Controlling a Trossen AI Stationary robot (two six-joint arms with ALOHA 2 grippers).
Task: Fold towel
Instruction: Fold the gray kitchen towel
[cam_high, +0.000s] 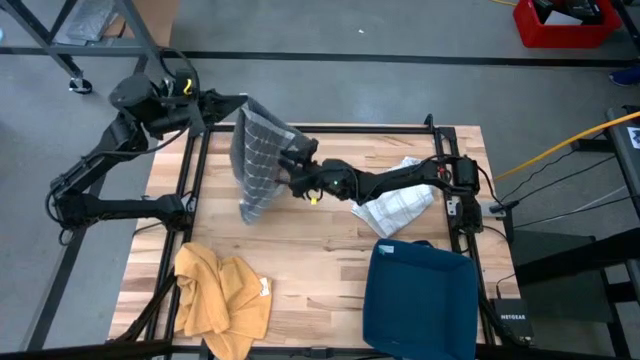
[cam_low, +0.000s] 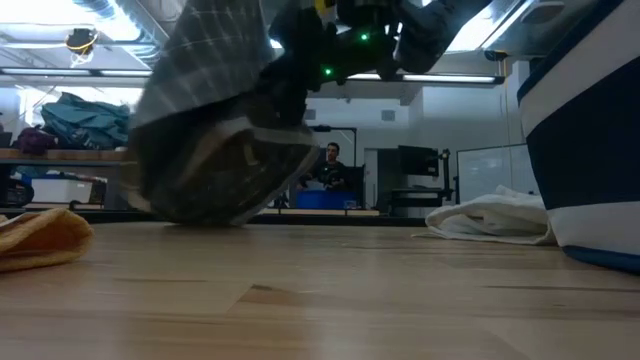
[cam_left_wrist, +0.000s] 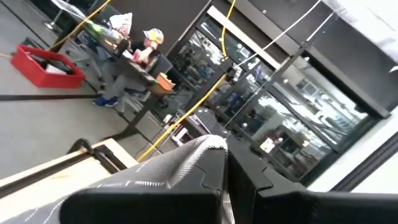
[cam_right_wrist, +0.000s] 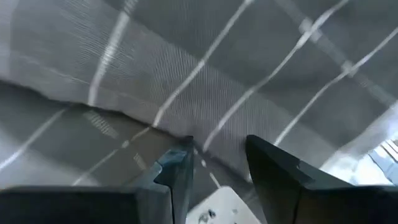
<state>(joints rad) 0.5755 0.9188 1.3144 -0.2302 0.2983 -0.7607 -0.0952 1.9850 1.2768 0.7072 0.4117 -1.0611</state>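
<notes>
Surface: pale wooden surface (cam_high: 320, 240) in a workshop with a grey floor; a person sits far back in the low view.
Towel: grey checked towel (cam_high: 256, 160) hangs lifted over the far left part of the surface, its lower end touching the wood.
Left gripper: left gripper (cam_high: 238, 112) at the towel's top edge, fingers clenched on the cloth.
Right gripper: right gripper (cam_right_wrist: 214, 163) pressed against the hanging towel at mid-height; its fingers (cam_right_wrist: 177, 168) stand parted, with grey cloth and its white tag seen between them.
Doing it well: probably keep the top edge taut, take a clean pinch of one edge, then lay the cloth down flat before folding.
Count: one grey towel, one mustard cloth (cam_high: 220, 300), one white checked cloth (cam_high: 398, 205), one blue bin (cam_high: 420, 300), two arms.
</notes>
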